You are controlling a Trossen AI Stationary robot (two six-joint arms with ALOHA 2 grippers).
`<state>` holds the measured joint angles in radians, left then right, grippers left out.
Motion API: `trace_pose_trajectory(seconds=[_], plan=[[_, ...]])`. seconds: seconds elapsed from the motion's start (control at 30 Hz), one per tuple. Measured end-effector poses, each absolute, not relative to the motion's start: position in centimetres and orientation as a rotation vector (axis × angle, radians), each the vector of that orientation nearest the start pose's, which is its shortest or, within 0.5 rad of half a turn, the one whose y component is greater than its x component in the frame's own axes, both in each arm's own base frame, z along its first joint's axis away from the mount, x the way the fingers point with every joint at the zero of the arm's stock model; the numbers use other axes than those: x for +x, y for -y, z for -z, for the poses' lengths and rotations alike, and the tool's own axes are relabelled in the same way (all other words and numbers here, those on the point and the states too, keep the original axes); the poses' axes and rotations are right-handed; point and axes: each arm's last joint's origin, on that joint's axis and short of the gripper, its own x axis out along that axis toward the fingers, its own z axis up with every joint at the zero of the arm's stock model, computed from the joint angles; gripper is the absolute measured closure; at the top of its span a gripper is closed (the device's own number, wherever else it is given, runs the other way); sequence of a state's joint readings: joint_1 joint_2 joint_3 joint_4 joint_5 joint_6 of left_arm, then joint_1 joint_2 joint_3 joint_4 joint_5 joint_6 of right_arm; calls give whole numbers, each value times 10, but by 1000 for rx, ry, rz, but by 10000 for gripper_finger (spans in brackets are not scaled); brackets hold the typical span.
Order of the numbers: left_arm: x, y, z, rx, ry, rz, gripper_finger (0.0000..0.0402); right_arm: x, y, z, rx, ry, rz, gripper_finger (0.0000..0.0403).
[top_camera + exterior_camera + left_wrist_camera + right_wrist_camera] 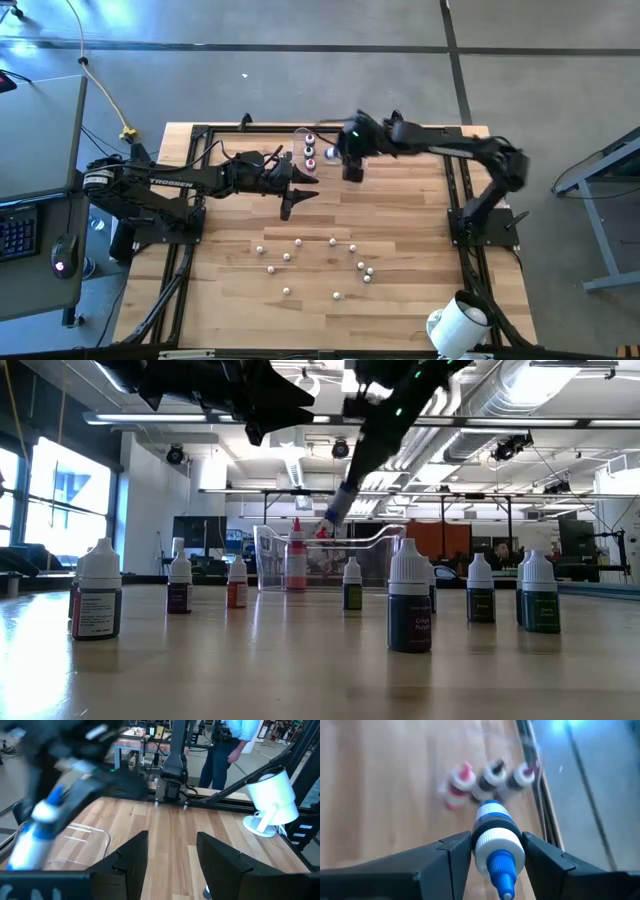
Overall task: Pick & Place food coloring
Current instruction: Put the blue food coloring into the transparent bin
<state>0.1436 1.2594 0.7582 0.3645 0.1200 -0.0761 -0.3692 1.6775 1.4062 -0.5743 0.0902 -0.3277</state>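
Several tiny white-capped food coloring bottles stand loose on the near half of the wooden table, seen close in the low view. More bottles stand inside a clear plastic tub at the far edge. My right gripper hangs over the right part of the tub, shut on a white bottle with a blue tip. My left gripper is open with nothing between its fingers, raised over the table's middle, left of the tub. My right gripper pinches the bottle between its two fingers at the white collar just below the blue tip. The fingers slant down from the table's right and lie along the bottle. The bottle is lifted clear, and its body hangs slanted below the fingers, pointing toward the tub.
A big white cylinder stands at the near right corner. Black frame rails run along the table's sides. A person stands in the room beyond the table. Bare wood lies between the tub and the loose bottles.
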Motion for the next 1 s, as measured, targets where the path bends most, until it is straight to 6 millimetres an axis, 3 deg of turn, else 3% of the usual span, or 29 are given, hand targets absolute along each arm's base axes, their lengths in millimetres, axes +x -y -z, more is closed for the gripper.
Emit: trace_pose_trajectory(seconds=[0.17, 0.47, 0.63, 1.0], plan=[[276, -36, -277, -94, -134, -29, 236, 368, 171, -259, -191, -1117, 295, 246], [276, -36, -275, -96, -150, -29, 236, 409, 214, -230, -80, -1211, 216, 246], [276, -36, -274, -97, -159, -29, 236, 416, 222, -215, -119, -1303, 207, 246], [276, -36, -274, -97, -159, -29, 236, 422, 215, -211, -306, -1355, 199, 212]])
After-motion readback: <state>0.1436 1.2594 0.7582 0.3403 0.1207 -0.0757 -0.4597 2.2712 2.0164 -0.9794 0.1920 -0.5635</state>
